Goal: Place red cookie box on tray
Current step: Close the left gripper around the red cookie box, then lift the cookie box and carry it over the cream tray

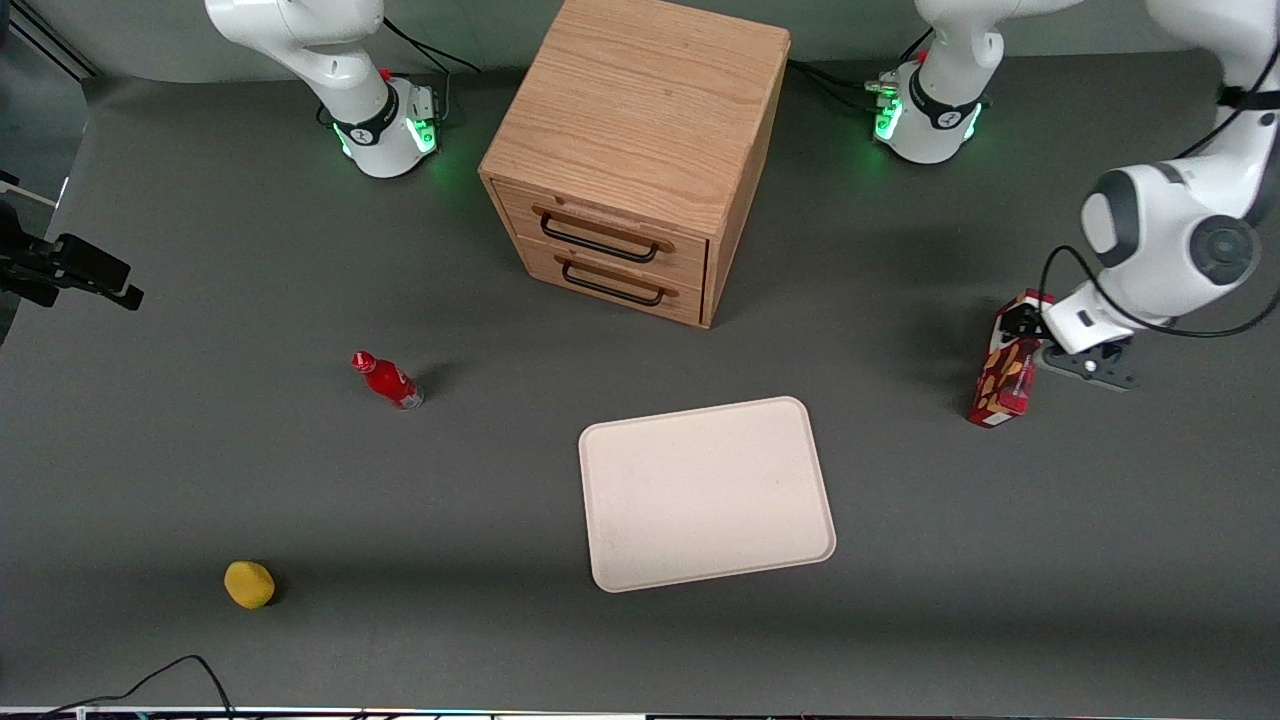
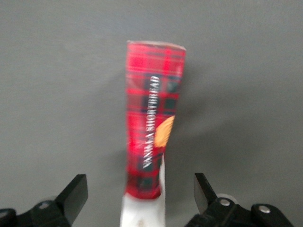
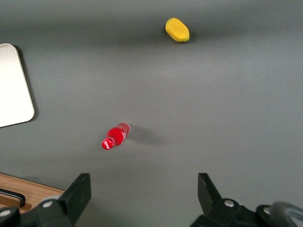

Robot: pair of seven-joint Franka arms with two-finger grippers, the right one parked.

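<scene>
The red cookie box [image 1: 1003, 378] stands on end on the grey table toward the working arm's end, well apart from the tray [image 1: 705, 495]. The cream-white tray lies flat nearer the front camera than the cabinet and has nothing on it. My left gripper [image 1: 1026, 322] is at the box's upper end. In the left wrist view the tartan box [image 2: 152, 123] with its white end runs between the two black fingertips [image 2: 75, 189]. The gripper [image 2: 139, 187] is open, with a gap between each finger and the box.
A wooden two-drawer cabinet [image 1: 640, 150] stands at the table's middle. Toward the parked arm's end, a small red bottle [image 1: 388, 380] lies on the table and a yellow object [image 1: 249, 584] sits near the front edge. The parked arm's black gripper juts in there.
</scene>
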